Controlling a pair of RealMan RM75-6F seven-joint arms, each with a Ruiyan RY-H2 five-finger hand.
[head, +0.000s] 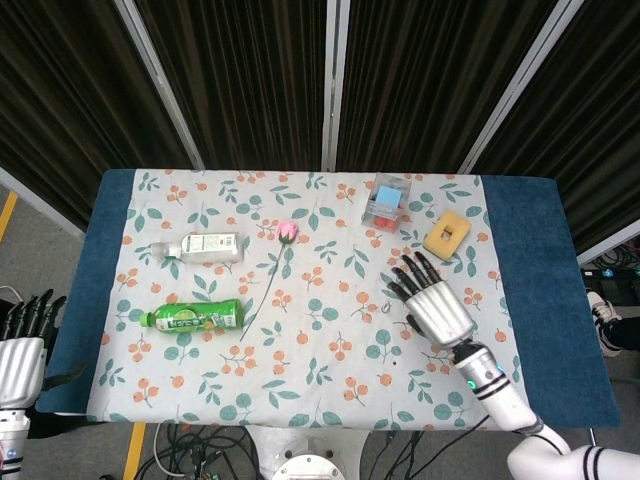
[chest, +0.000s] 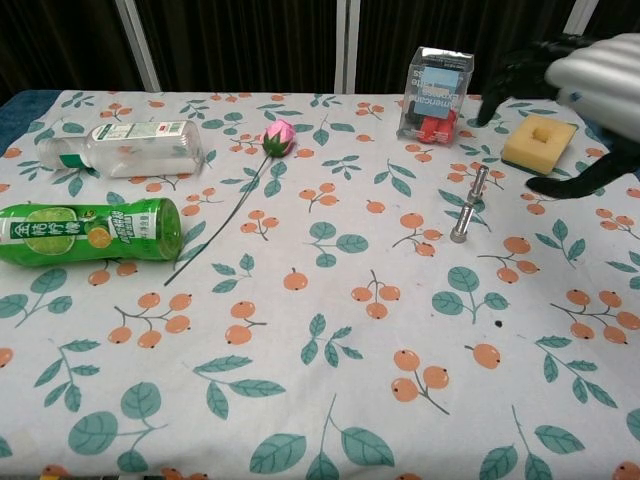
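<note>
My right hand (head: 432, 300) hovers over the right part of the floral cloth with its fingers spread and nothing in it. In the chest view the right hand (chest: 585, 85) sits high at the top right, above the yellow sponge (chest: 538, 142). A small metal rod (chest: 468, 205) lies on the cloth just left of the hand, apart from it, and shows as a small ring (head: 386, 307) from above. My left hand (head: 20, 352) hangs off the table's left front corner, fingers apart, holding nothing.
A clear box (head: 388, 199) with blue and red blocks stands at the back. A pink rose (head: 288, 230) on a long stem lies mid-table. A clear bottle (head: 205, 246) and a green bottle (head: 195, 317) lie at the left. Blue table edges (head: 545, 300) flank the cloth.
</note>
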